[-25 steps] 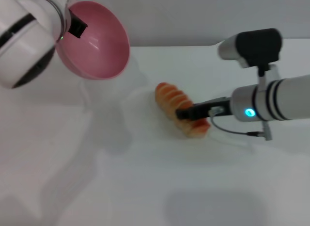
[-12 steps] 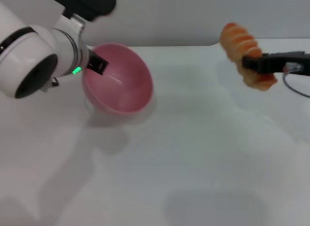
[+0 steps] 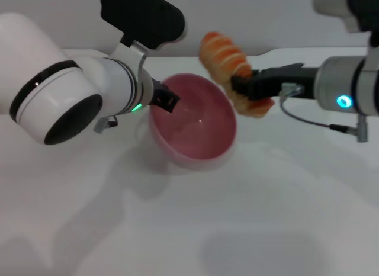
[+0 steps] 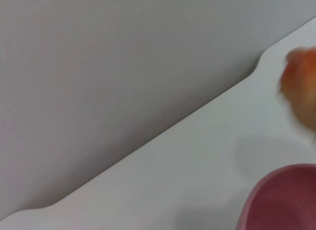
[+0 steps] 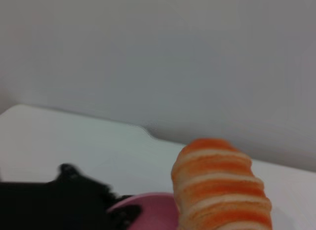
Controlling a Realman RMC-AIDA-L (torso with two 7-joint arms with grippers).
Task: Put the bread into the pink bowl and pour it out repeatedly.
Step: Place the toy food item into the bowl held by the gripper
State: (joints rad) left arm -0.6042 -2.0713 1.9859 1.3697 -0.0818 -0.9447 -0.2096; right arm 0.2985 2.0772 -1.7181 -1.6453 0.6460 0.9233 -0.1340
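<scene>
Bread [image 3: 237,73], a striped orange-and-cream toy loaf clamped crosswise in the right gripper [image 3: 241,86], hung just above the far right rim of the deep pink plastic bowl [image 3: 195,125], itself gripped at its rim by the left gripper [image 3: 166,100].

Setting reads as a robot test bench or lab, not a home. A bare white table [image 3: 249,217] fills the foreground; a plain grey wall [image 3: 249,18] stands at 12 o'clock. Only props: a toy bread [image 3: 234,71] and pink bowl [image 3: 195,125].

No readable text, label or number anywhere.
</scene>
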